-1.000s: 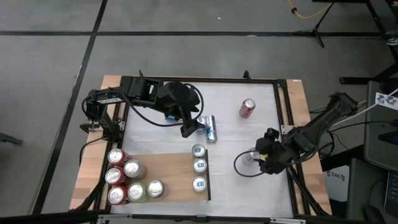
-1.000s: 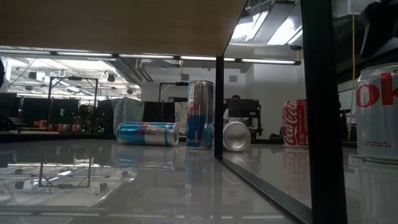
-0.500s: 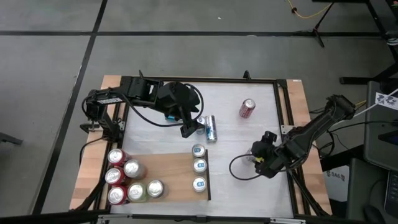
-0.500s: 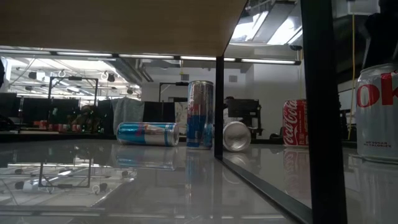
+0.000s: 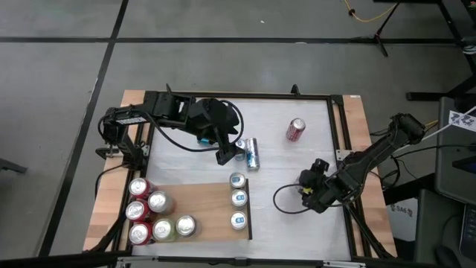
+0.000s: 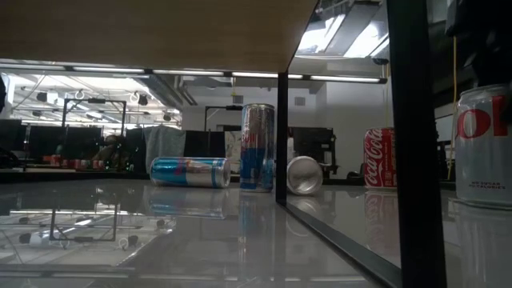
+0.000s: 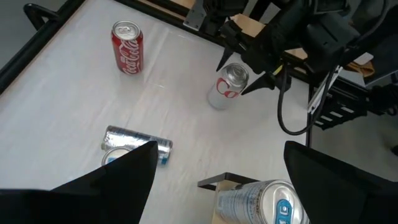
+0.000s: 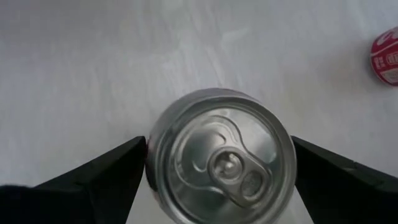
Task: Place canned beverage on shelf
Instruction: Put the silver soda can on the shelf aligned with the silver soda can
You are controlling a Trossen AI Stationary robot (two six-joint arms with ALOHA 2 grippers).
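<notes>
A silver canned beverage (image 8: 221,155) stands upright on the white table (image 5: 282,216), right of the middle. It also shows in the left wrist view as the silver can (image 7: 225,87) and in the low view as the silver can (image 6: 484,144). My right gripper (image 8: 221,143) hangs open right over it, pointing down, one finger on each side of the can's top. In the high view the right gripper (image 5: 309,186) hides most of the can. The wooden shelf (image 5: 201,205) lies at the near left, with three slim blue-topped cans (image 5: 238,199) along its dark edge. My left gripper (image 5: 223,155) waits open at the far left.
A red cola can (image 5: 296,129) stands far right of centre. A blue can (image 5: 251,154) lies on its side beside my left gripper. Several red, silver and green cans (image 5: 152,212) crowd the shelf's left end. A black frame (image 5: 336,149) borders the table.
My right gripper has sunk toward the silver can and shifted a little toward the table's left, tipping slightly. Its fingers now flank the can's top. The can has not moved.
</notes>
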